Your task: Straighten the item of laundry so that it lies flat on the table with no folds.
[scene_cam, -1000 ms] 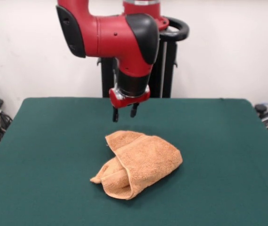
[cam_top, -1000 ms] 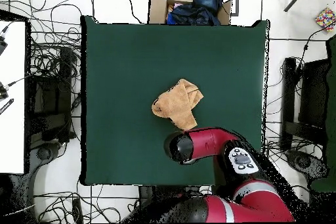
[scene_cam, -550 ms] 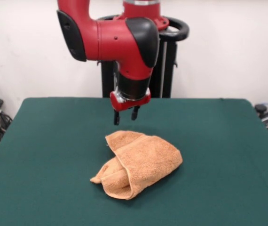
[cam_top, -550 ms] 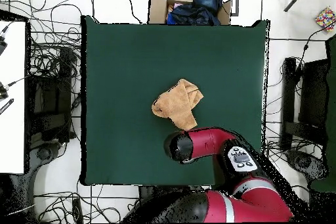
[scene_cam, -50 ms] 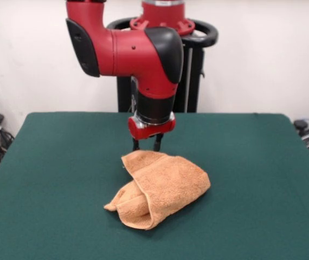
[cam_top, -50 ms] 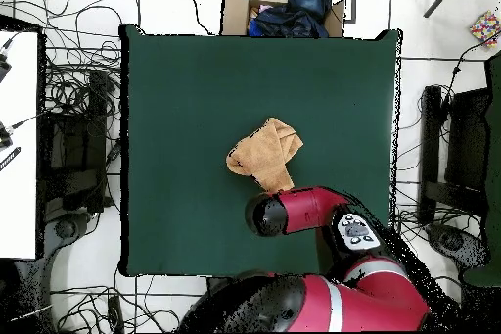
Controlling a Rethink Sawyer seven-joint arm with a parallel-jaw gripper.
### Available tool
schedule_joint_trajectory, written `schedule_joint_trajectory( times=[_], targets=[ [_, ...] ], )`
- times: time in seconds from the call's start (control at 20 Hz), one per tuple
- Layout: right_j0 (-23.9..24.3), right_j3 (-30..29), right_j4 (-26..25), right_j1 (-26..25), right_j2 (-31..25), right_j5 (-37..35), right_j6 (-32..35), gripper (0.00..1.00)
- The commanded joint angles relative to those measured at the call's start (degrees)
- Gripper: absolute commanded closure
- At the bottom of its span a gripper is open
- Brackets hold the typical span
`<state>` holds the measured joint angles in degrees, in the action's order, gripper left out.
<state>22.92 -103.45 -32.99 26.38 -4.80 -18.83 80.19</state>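
Towel (scene_cam, -50 ms: 162,188), orange-tan terry cloth, lies bunched and folded over itself near the middle of the dark green table (scene_cam, -50 ms: 252,179), with 1 thick rolled fold along its front edge and a small corner poking out toward the front. In the overhead view the towel (cam_top, -50 ms: 266,155) sits a little toward the robot's side of the table's (cam_top, -50 ms: 186,105) centre.

The pincer (scene_cam, -50 ms: 147,144) hangs just behind the towel's back edge, its 2 short dark fingers (scene_cam, -50 ms: 136,144) fully open with a gap between them. The tips reach down to the level of the towel's rear fold; whether they touch the cloth cannot be told. Nothing is held between them. From above, the red arm (cam_top, -50 ms: 294,211) covers the pincer.

No writing or label can be read on the towel.

Behind the table stands a pale wall. Around the table the floor is white tile strewn with black cables (cam_top, -50 ms: 68,85), and an open cardboard box (cam_top, -50 ms: 284,9) holding dark blue cloth sits beyond the table's far edge.
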Motion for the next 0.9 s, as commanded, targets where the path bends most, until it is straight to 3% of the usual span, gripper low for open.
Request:
schedule_joint_trajectory(
  times=[0.05,0.55,0.9],
  targets=[
    [-2.89,5.60,-1.93,-0.66,3.02,1.86,8.25,0.00],
    [-4.47,6.46,-1.00,-1.48,4.95,1.14,7.89,0.00],
    [-5.13,6.26,-1.52,-0.63,5.57,5.46,8.18,0.00]
  ],
)
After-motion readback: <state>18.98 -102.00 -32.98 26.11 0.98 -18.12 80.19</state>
